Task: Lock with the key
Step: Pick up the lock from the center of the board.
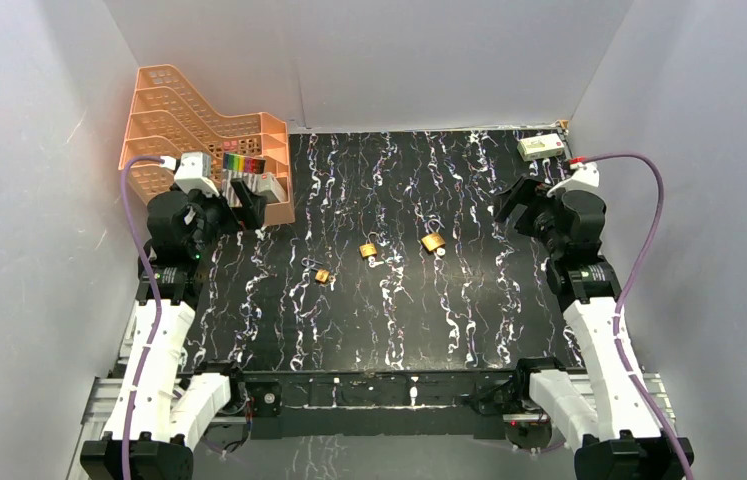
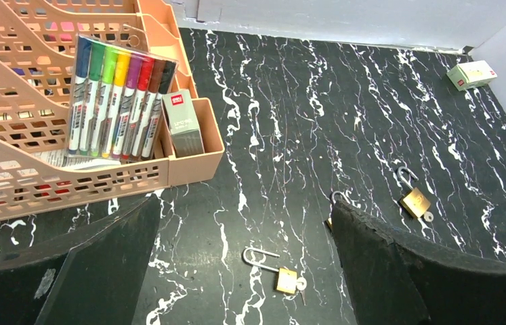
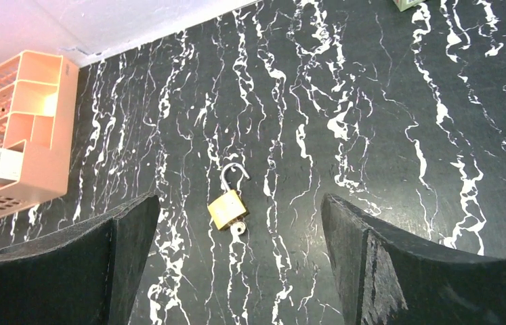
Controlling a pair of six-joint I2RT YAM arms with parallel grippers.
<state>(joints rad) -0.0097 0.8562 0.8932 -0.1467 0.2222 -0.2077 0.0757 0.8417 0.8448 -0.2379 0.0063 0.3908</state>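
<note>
- My left gripper [image 2: 243, 206] is released, its black fingers [image 2: 101, 271] spread wide and holding nothing. It hangs above the table near the left edge, beside the peach plastic desk organiser [image 1: 174, 120] in the far left corner.
- My right gripper [image 3: 240, 200] is also spread open and empty, above the table towards the right edge.
- Three small brass padlocks with open steel shackles lie on the black white-veined marble-look table [image 1: 469, 300], around its middle and apart from one another: the nearest padlock [image 1: 322, 275] on the left arm's side, the middle padlock [image 1: 369, 250], and the padlock nearest the right arm [image 1: 433, 242].
- In the right wrist view that last padlock sits between my fingers, well below them, with a small silver key [image 3: 238, 228] at the bottom of its body.
- The organiser holds a clear pack of coloured markers [image 2: 120, 98] and a small grey box [image 2: 183, 125].
- A small white and green box [image 1: 541, 147] sits in the far right corner.
</note>
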